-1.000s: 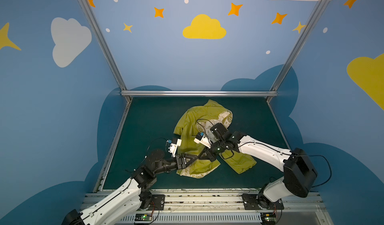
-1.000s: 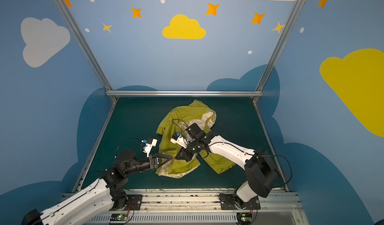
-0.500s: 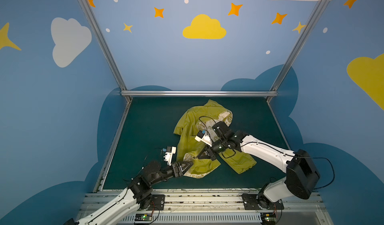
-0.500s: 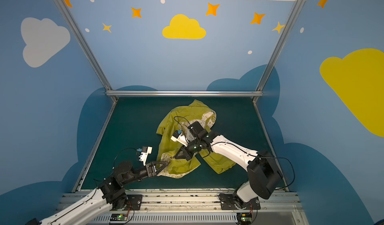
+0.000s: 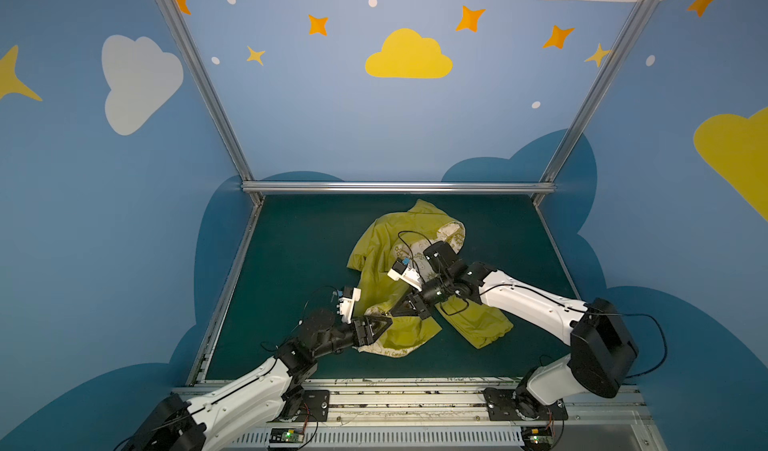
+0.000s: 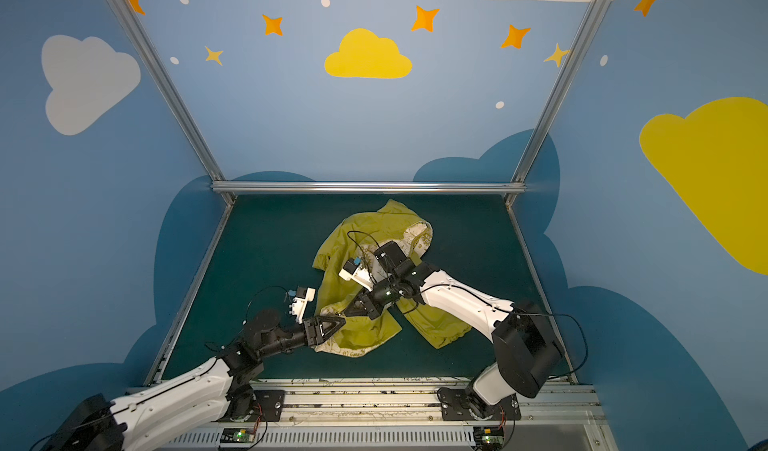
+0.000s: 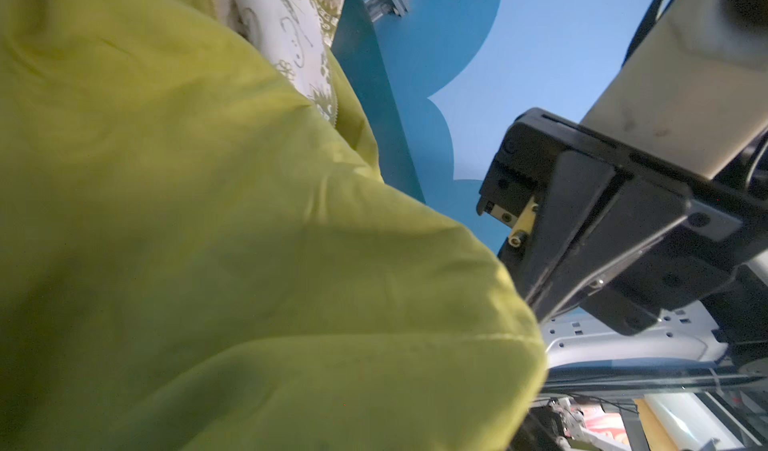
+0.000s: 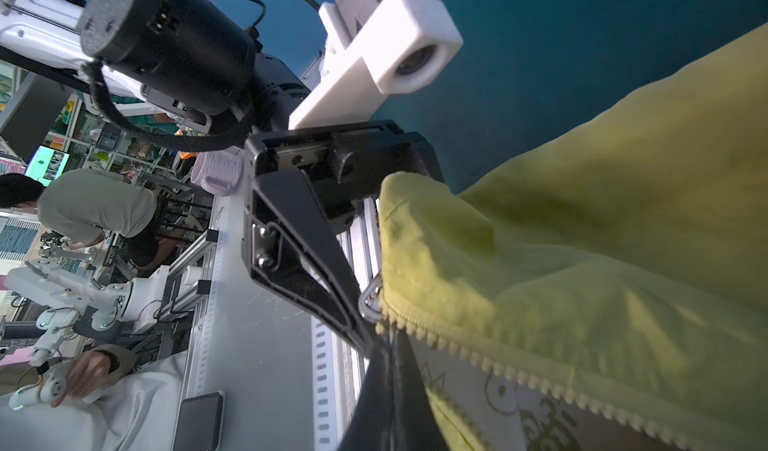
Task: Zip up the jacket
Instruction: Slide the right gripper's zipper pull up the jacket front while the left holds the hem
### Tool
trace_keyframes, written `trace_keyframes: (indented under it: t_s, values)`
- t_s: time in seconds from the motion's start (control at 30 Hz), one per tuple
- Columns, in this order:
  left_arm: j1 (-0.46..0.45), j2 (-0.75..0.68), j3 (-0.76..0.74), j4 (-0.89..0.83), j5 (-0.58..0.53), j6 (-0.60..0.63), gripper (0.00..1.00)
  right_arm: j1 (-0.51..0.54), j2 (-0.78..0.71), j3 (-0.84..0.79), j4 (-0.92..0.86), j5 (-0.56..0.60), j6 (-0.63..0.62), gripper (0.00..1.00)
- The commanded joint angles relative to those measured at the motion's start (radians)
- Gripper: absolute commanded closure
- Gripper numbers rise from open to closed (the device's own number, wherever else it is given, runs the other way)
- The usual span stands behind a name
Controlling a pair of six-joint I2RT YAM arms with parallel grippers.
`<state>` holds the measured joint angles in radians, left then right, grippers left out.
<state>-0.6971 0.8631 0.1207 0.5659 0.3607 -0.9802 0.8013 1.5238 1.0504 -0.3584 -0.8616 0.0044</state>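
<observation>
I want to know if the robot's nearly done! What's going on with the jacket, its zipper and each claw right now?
jacket: lying crumpled, not zipped up, lining showing.
zipper: open, teeth apart.
left gripper: open, at the jacket's bottom edge.
right gripper: shut, pinching the jacket by the zipper's end.

Left arm (image 5: pixel 249 390): stretched low and forward from the near rail, wrist level; left gripper (image 5: pixel 384 323) points right, jaws apart. Right arm (image 5: pixel 536 303): elbow raised at right, forearm slanting in and down; right gripper (image 5: pixel 395 311) jaws pinched together on jacket (image 5: pixel 382 262) edge. Both grippers' tips close together.
</observation>
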Motion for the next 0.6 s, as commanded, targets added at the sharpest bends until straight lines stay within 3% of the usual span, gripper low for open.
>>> trace_keyframes:
  t_s: [0.0, 0.1, 0.37, 0.57]
  values:
    - [0.013, 0.042, 0.019, 0.222, 0.060, -0.002, 0.23, 0.001, 0.017, 0.005, 0.015, -0.024, 0.003, 1.00]
    - [0.012, 0.028, 0.016, 0.229, 0.057, -0.006, 0.28, -0.007, 0.025, -0.003, 0.021, -0.030, 0.002, 1.00]
    - [0.014, -0.018, -0.001, 0.207, 0.059, -0.018, 0.55, -0.029, 0.038, 0.000, 0.015, -0.022, -0.005, 1.00]
    - [0.014, -0.139, -0.021, 0.108, 0.025, -0.015, 0.63, -0.049, 0.039, -0.001, 0.007, -0.023, -0.016, 1.00]
